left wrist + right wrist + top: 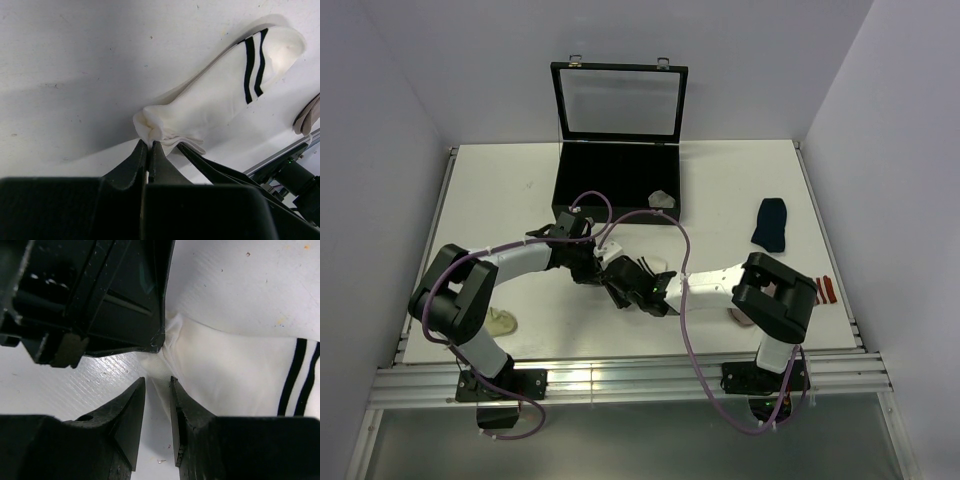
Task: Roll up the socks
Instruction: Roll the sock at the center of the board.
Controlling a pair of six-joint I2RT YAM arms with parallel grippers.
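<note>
White sock [220, 95] has its bunched end hidden in left tool [148, 144].

White table [500, 190] enclosed by pale walls [380, 120]. Black case [617, 185] at the far middle of the table, its glazed lid [618, 103] raised upright before the back wall, two latches [576, 62] on its top rim. Small red item [827, 290] at the table's right edge, kind unclear. Metal rails [620, 385] along the near edge

You've got a white sock [215, 100] with two black cuff stripes, a navy sock [771, 223], and possibly red strips [827, 289]
</note>
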